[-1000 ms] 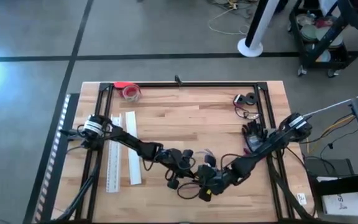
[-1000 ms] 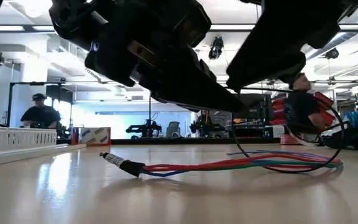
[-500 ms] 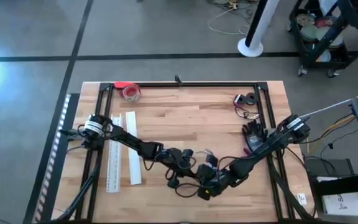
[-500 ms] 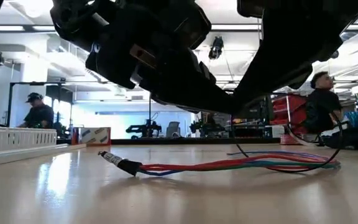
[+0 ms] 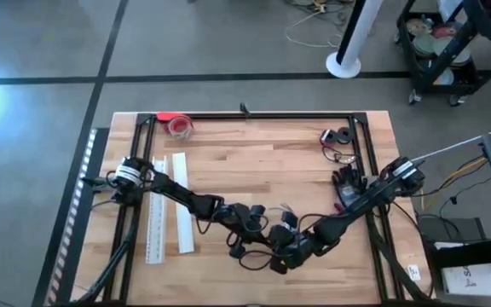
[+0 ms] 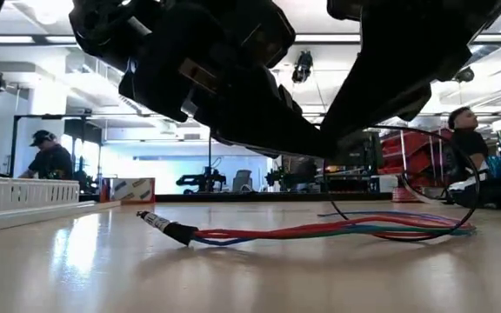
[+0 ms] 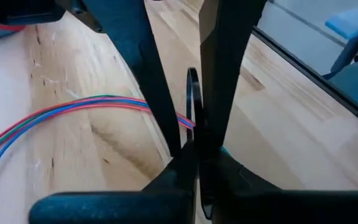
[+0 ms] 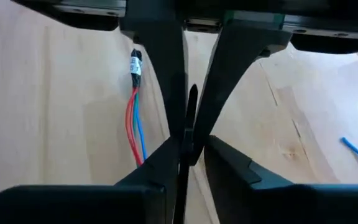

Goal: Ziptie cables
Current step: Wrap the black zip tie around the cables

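Observation:
The cables (image 6: 320,230) are a bundle of thin red, green and blue wires lying in a long curve on the wooden table. Their small connector end (image 6: 159,223) points toward the white strips. A thin black zip tie (image 6: 475,204) arcs in a wide loop over the bundle's other end. My left gripper (image 5: 262,234) and right gripper (image 5: 286,250) meet tip to tip near the table's near edge, above the cables. Each is shut on the zip tie. The wires (image 7: 73,107) (image 8: 135,118) run on the table below the fingers. My left gripper pinches the black zip tie's strap (image 7: 192,118) between its two fingers, and the strap stands up past the fingertips. The strap is lifted clear of the table. My right gripper's fingers crowd the same spot and hide how far back the strap reaches. My right gripper pinches the zip tie's thin strap (image 8: 190,112) between its two fingers, right against my left gripper's hold. The strap is clear of the table, above the wires. Which end of the tie it has is hidden by the fingers.
Two long white strips (image 5: 169,205) lie at the table's left. A red tape roll (image 5: 180,126) sits at the far left corner, and small dark parts (image 5: 339,136) at the far right. A black frame (image 5: 254,115) rims the table. People move in the room behind.
My right gripper has sunk a little and drawn closer to my left gripper, both staying shut on the zip tie. The cables' connector end has slid slightly along the table.

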